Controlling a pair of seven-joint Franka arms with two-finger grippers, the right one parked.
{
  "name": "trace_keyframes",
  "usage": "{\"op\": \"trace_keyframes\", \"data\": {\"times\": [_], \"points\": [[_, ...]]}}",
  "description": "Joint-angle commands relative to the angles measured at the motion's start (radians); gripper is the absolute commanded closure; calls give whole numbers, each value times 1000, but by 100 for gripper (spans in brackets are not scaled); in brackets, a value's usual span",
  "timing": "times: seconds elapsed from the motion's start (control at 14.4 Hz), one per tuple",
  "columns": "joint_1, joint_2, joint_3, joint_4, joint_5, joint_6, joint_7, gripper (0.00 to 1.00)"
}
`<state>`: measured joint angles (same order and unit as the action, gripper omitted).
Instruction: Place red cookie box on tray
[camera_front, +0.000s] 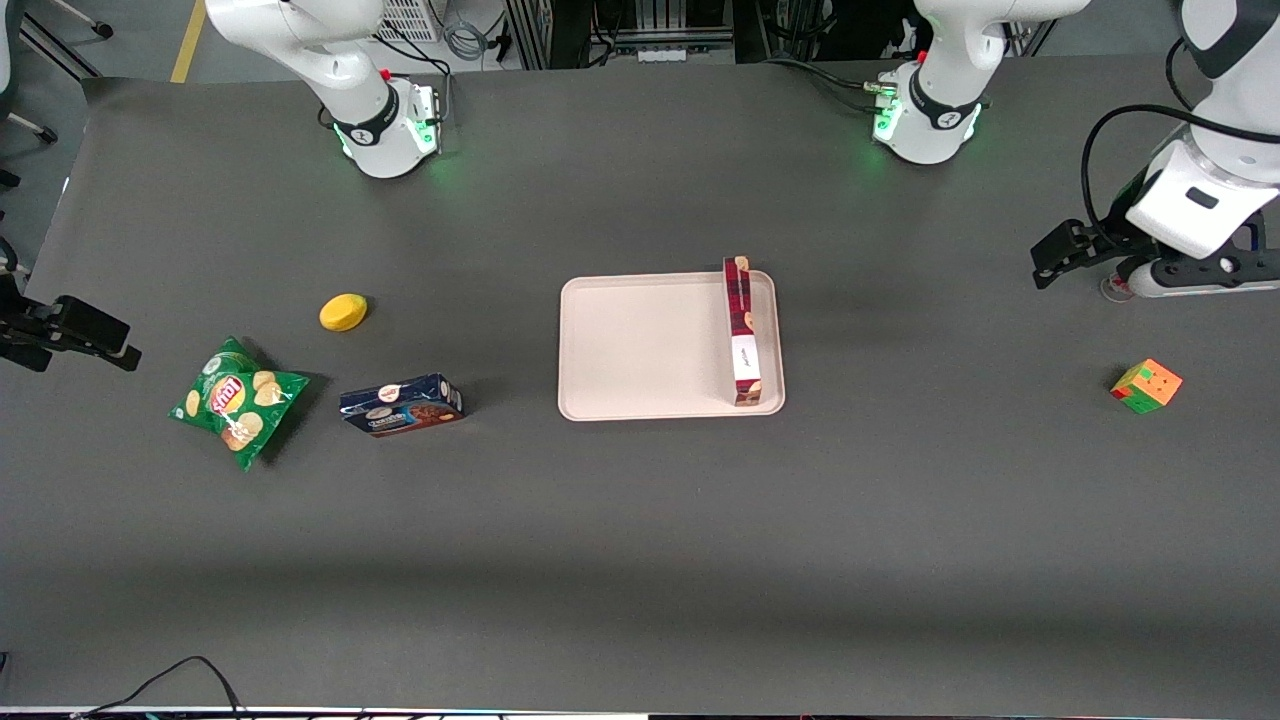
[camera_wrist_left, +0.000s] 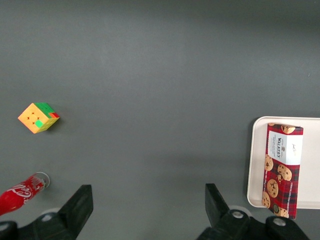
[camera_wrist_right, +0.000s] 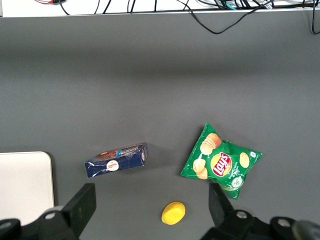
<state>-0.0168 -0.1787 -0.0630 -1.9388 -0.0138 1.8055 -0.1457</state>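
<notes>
The red cookie box (camera_front: 741, 330) lies on the tray (camera_front: 650, 345), along the tray's edge nearest the working arm, standing on a long narrow side. In the left wrist view the box (camera_wrist_left: 281, 170) shows its plaid face with cookie pictures, inside the tray's rim (camera_wrist_left: 256, 165). My gripper (camera_front: 1060, 255) hangs above the table toward the working arm's end, well apart from the tray. It is open and empty, with bare table between its fingertips (camera_wrist_left: 147, 192).
A colour cube (camera_front: 1146, 386) and a red cola bottle (camera_wrist_left: 20, 192) lie near my gripper. Toward the parked arm's end lie a dark blue cookie box (camera_front: 401, 405), a green chips bag (camera_front: 236, 400) and a yellow round object (camera_front: 343, 312).
</notes>
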Motion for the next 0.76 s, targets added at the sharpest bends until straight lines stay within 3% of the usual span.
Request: {"op": "trace_keyframes", "data": {"times": [0.0, 0.35, 0.69], "points": [[-17, 13, 8, -37, -12, 96, 6, 0], [-11, 131, 9, 33, -11, 158, 8, 0], [-6, 147, 18, 64, -11, 163, 9, 0]]}}
